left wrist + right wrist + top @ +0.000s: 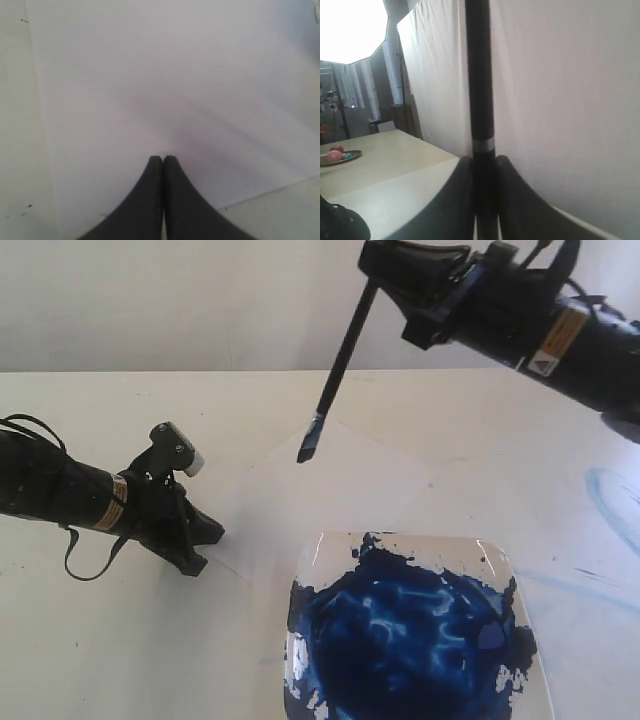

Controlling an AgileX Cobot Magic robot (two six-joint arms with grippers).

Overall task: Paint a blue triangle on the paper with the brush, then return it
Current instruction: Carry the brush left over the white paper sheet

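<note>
The right hand is raised high above the desk and is clamped on the brush, gripping it partway along its black handle. In the right wrist view the handle runs straight out between the two fingers, which are pressed against its sides. The brush hangs tilted, its dark bristle tip pointing down over the far part of the paper; the tip does not touch the sheet.

The paper lies flat on the desk, between the two arms, with its near corner just beside the paint dish. The dish is smeared thickly with dark blue paint. No painted mark shows on the sheet in any view.

The left hand rests low at the paper's left edge, fingers together with nothing between them, their tips lying over the white sheet. Faint pale-blue smears mark the desk at the far right.
</note>
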